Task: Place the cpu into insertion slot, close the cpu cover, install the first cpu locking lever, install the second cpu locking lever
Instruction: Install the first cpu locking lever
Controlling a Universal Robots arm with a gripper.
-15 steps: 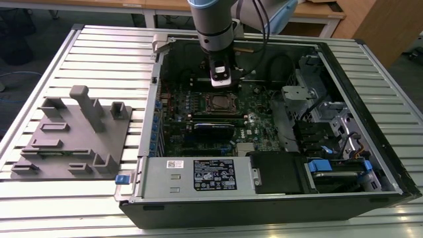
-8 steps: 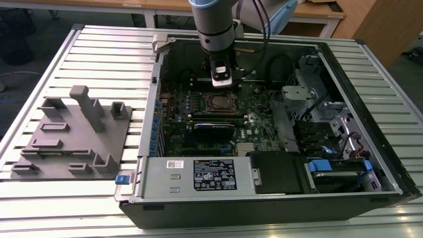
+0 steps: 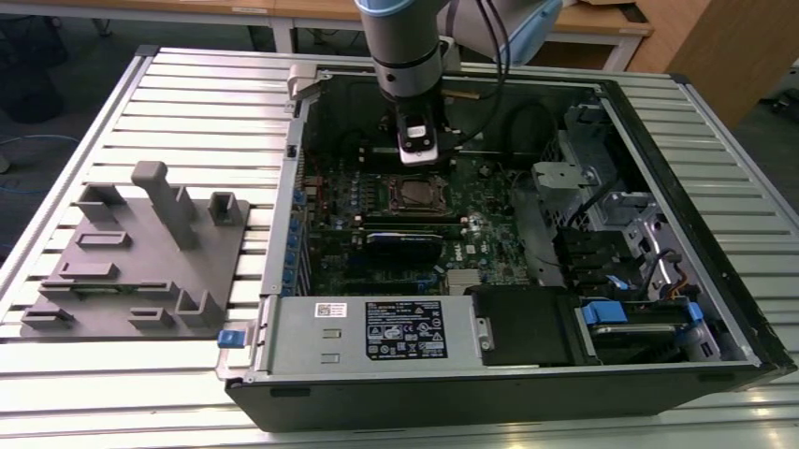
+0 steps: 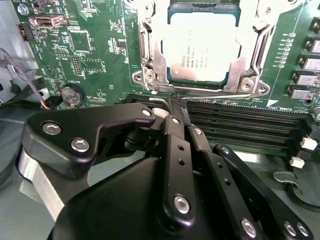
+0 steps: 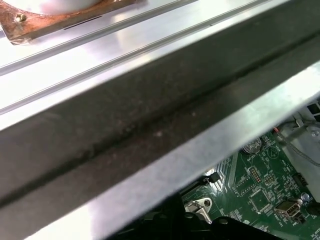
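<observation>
slatted metal table (image 3: 187,84) carries open black computer case (image 3: 500,398); grey power supply box (image 3: 312,341) with white label at case end nearest exterior camera; blue clip (image 3: 230,338) just beside its corner; grey moulded fixture (image 3: 138,271) with upright posts on table toward exterior view's left, apart from case; long black slots (image 4: 240,122) run across green motherboard (image 4: 100,50)

So in the second wrist view the cpu cover (image 4: 150,55) runs off the picture's edge, far side cut off. The end effector (image 4: 176,106) with its black linkage blocks a big chunk of the motherboard (image 4: 95,60), and I can't tell if it actually touches the thin lever wire (image 4: 220,96). First wrist view: a grey case wall (image 5: 150,130) hides most of the motherboard. In the exterior view the insertion slot (image 3: 417,195) is too small to make out.
</observation>
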